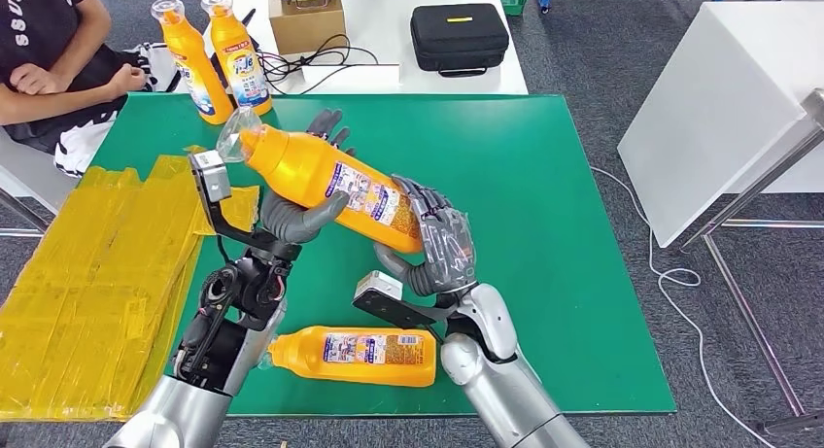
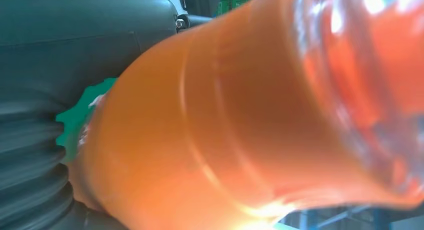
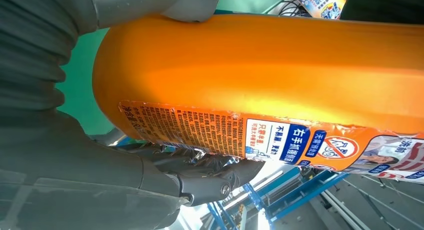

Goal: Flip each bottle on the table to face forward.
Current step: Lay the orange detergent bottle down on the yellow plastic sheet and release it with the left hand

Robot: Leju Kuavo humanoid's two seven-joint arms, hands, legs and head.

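Observation:
An orange bottle (image 1: 326,181) with a clear cap hangs tilted above the green mat (image 1: 544,176), cap toward the far left. My left hand (image 1: 301,210) grips its upper body from below; my right hand (image 1: 437,244) holds its base end. Its orange body (image 2: 240,120) is close up in the left wrist view, and its back label (image 3: 260,137) in the right wrist view. A second orange bottle (image 1: 355,356) lies on its side near the mat's front edge, between my arms. Two more bottles (image 1: 219,59) stand upright at the mat's far left corner.
A yellow sheet (image 1: 97,273) covers the left side. A person's arms (image 1: 58,79) rest at the far left. Behind the mat a white table carries a cardboard box (image 1: 306,20), cables and a black case (image 1: 459,35). A white table (image 1: 719,108) stands to the right.

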